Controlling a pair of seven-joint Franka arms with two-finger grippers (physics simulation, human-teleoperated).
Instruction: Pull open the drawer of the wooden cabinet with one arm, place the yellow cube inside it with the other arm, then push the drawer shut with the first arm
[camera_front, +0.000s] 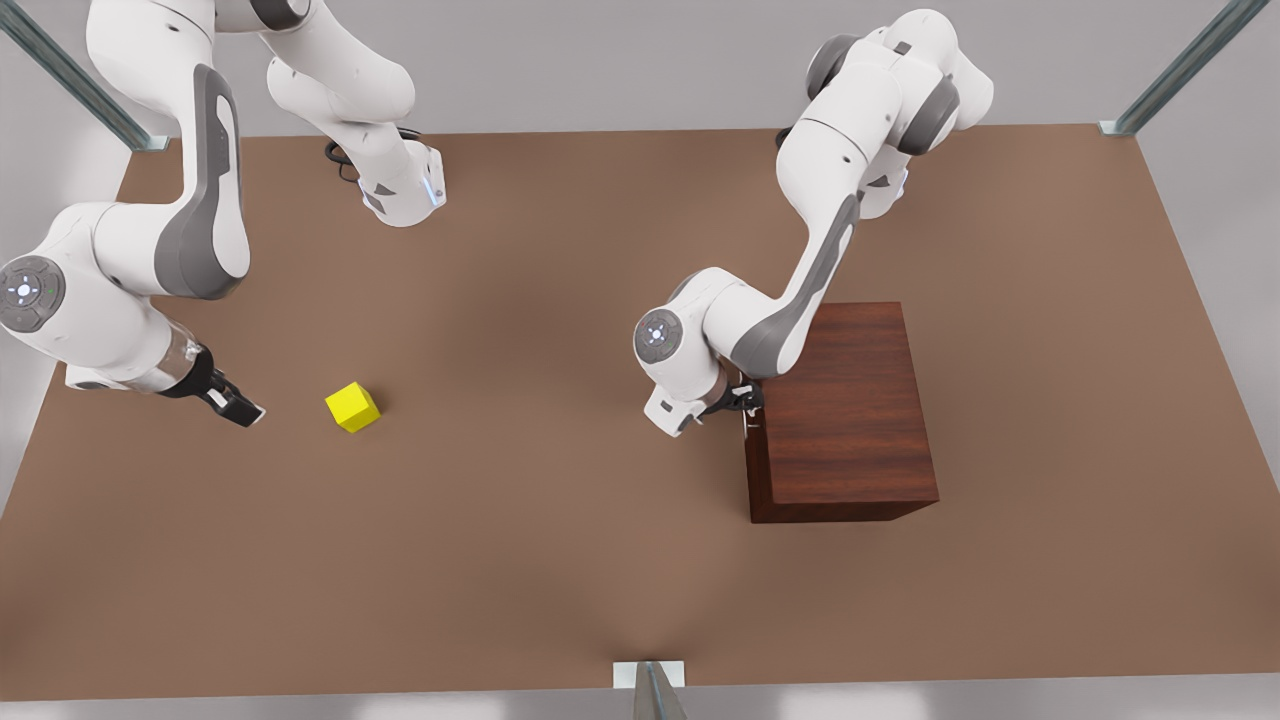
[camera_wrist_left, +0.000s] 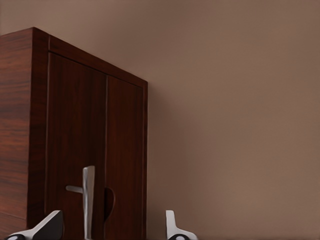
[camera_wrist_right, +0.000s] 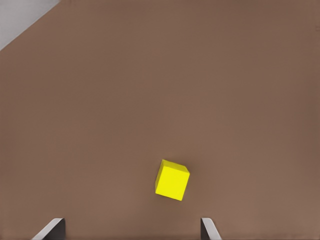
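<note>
On the table (camera_front: 560, 560), one yellow cube (camera_front: 352, 407), one wooden cabinet (camera_front: 845, 420), two grippers' jaws spread.

Two white jointed arms, rounded glossy shells, grey side panels. Grey round joint caps with small blue lights. Black cables at the bases. Black left hand (camera_front: 745, 398) and black right hand (camera_front: 238, 405), two-fingered, pale fingertips (camera_wrist_left: 174, 227).

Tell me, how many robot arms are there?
2. The right arm's gripper hangs open beside the yellow cube at the front view's left. The left arm's gripper is open at the wooden cabinet, around its drawer handle.
</note>
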